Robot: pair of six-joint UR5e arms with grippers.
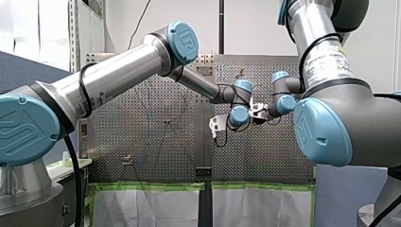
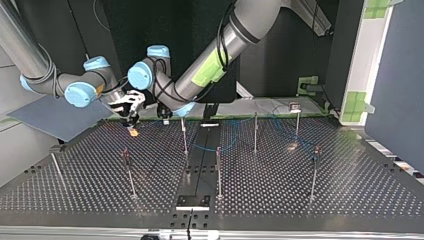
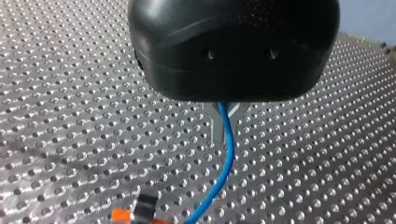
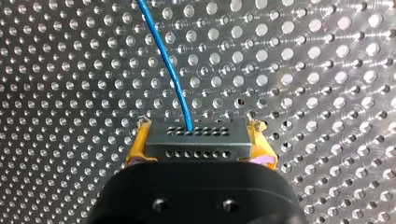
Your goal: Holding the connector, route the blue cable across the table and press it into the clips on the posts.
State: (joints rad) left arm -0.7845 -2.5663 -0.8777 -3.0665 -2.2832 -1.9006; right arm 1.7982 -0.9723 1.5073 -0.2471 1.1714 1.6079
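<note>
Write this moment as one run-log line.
right hand: shut on connector | left hand: shut on cable | cable: runs out of connector

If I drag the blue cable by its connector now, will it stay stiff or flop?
Probably floppy: the cable bows in a loose curve away from the connector. It looks thin, so likely light, and may snag on the posts.

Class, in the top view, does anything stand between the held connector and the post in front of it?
Nothing visible does. My right gripper clamps the connector; only bare table lies between it and that post.
</note>
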